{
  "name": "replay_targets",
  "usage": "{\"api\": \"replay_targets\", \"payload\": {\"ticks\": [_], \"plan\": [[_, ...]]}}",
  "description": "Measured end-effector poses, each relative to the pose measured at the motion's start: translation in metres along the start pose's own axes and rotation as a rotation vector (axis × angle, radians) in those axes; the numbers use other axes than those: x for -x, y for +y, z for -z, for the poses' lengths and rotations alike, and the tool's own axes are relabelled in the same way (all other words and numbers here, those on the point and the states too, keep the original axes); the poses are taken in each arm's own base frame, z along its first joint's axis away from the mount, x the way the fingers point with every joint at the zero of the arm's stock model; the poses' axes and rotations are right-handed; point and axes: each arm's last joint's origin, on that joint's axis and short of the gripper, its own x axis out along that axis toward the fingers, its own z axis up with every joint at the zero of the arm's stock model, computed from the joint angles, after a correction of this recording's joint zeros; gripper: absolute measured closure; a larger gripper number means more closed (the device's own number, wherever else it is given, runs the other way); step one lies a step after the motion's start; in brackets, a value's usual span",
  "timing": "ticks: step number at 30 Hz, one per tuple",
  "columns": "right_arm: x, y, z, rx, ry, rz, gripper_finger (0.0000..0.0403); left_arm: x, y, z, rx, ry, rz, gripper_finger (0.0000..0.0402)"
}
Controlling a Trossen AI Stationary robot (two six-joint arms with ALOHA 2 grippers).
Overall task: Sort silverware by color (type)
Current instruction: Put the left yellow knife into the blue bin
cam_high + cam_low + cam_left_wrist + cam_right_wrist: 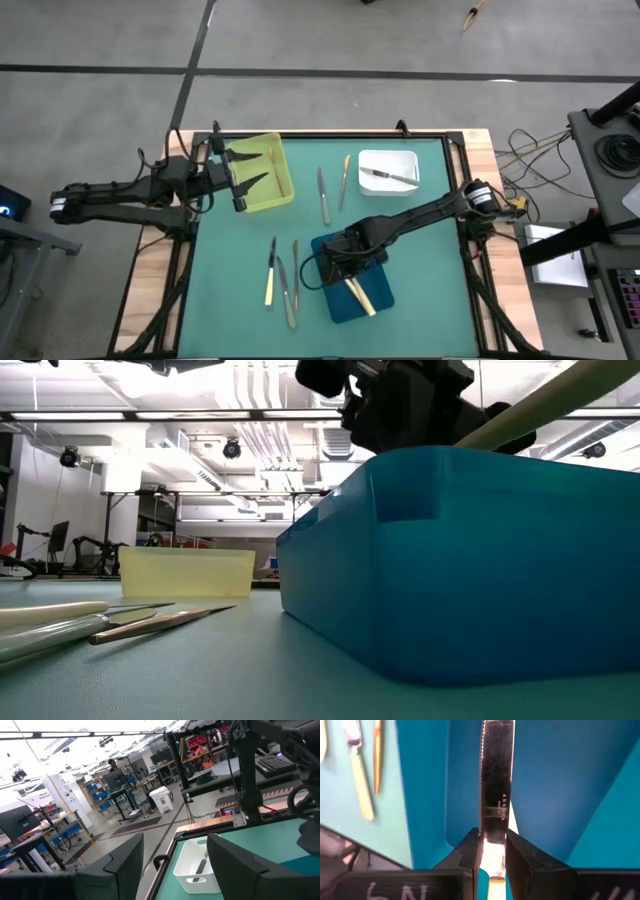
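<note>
High view: green table mat. The right gripper is over the blue tray at near centre, holding a cream-handled knife, and another lies in that tray. The left gripper hangs over the yellow tray at far left, fingers spread, nothing between them. A white tray at far right holds one silver-grey knife. Between the yellow and white trays lie a silver knife and a gold utensil. Left of the blue tray lie a cream-handled knife, a second knife and a thin gold piece, close together.

Low view: blue tray wall fills the right; a cream handle slants above it. Loose utensils lie at near left, the yellow tray beyond.

Left wrist view: spread fingers frame the white tray.

Right wrist view: fingers are pinched on a serrated knife blade over the blue tray.
</note>
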Motion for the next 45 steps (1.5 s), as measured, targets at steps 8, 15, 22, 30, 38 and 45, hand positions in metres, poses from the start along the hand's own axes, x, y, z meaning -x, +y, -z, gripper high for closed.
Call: {"api": "replay_targets", "payload": {"ticks": [8, 15, 22, 30, 38, 45], "plan": [[0.0, -0.005, -0.005, -0.102, -0.028, 0.034, 0.0352, 0.0, 0.0, 0.0, -0.001, 0.002, 0.001, 0.0202], [0.002, -0.013, -0.012, -0.137, -0.078, 0.107, 0.0352, 0.001, 0.0, 0.001, -0.004, 0.01, 0.005, 0.0202], [-0.001, -0.018, -0.015, -0.134, -0.102, 0.14, 0.0352, 0.004, 0.001, 0.001, -0.004, 0.013, 0.006, 0.0202], [-0.008, -0.025, -0.015, -0.145, -0.097, 0.18, 0.0351, 0.006, 0.001, 0.001, -0.005, 0.015, 0.007, 0.0202], [-0.016, -0.033, -0.016, -0.157, -0.107, 0.212, 0.0349, 0.006, 0.001, 0.001, -0.006, 0.017, 0.008, 0.0202], [-0.016, -0.033, -0.017, -0.154, -0.128, 0.211, 0.0327, 0.006, 0.001, 0.001, -0.006, 0.017, 0.008, 0.0202]]}}
